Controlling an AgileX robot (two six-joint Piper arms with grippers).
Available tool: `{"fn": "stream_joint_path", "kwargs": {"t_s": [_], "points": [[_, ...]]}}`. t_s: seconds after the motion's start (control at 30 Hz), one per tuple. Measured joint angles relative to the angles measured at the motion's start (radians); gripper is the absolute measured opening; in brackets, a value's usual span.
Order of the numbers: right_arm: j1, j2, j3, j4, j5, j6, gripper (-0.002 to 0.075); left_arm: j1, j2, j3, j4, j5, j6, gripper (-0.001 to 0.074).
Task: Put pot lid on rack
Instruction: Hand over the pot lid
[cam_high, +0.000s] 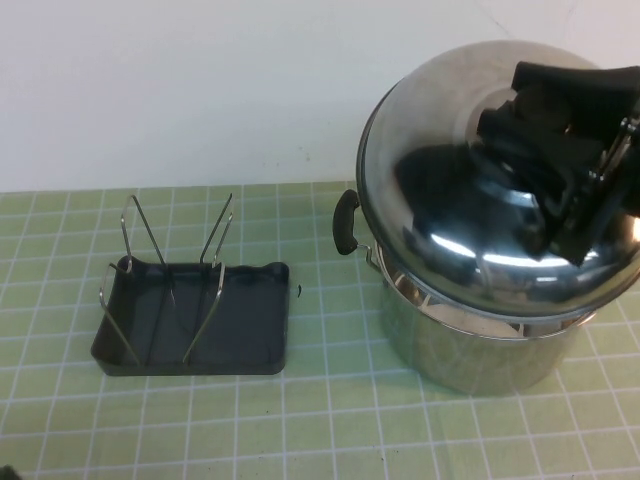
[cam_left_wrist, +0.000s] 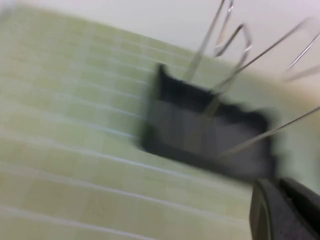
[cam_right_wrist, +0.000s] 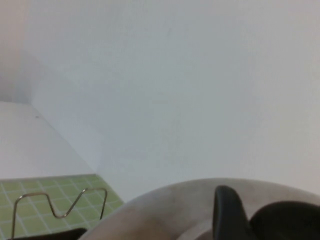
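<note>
The pot lid (cam_high: 470, 220), shiny domed steel, is tilted and lifted a little above the steel pot (cam_high: 480, 350) at the right. My right gripper (cam_high: 555, 150) sits on the lid's top, shut around its black knob (cam_right_wrist: 285, 220), which the gripper hides in the high view. The lid's dome also shows in the right wrist view (cam_right_wrist: 165, 210). The rack (cam_high: 240, 320), a dark grey tray with upright wire prongs (cam_high: 215, 240), stands empty at the left. My left gripper (cam_left_wrist: 280, 210) hovers low beside the rack (cam_left_wrist: 200, 135), its fingers together and empty.
The pot has a black side handle (cam_high: 345, 222) pointing toward the rack. A green gridded mat (cam_high: 330, 420) covers the table between rack and pot. A white wall (cam_high: 200, 90) stands behind.
</note>
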Motion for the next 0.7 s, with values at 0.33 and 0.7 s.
{"fn": "stream_joint_path", "kwargs": {"t_s": [0.33, 0.7], "points": [[0.000, -0.014, 0.000, -0.156, 0.017, 0.073, 0.0336, 0.000, 0.000, 0.002, -0.722, -0.181, -0.237, -0.0004], [0.000, -0.014, 0.000, -0.164, 0.017, 0.081, 0.0336, 0.000, 0.072, -0.143, -0.958, 0.104, 0.274, -0.0003]]}}
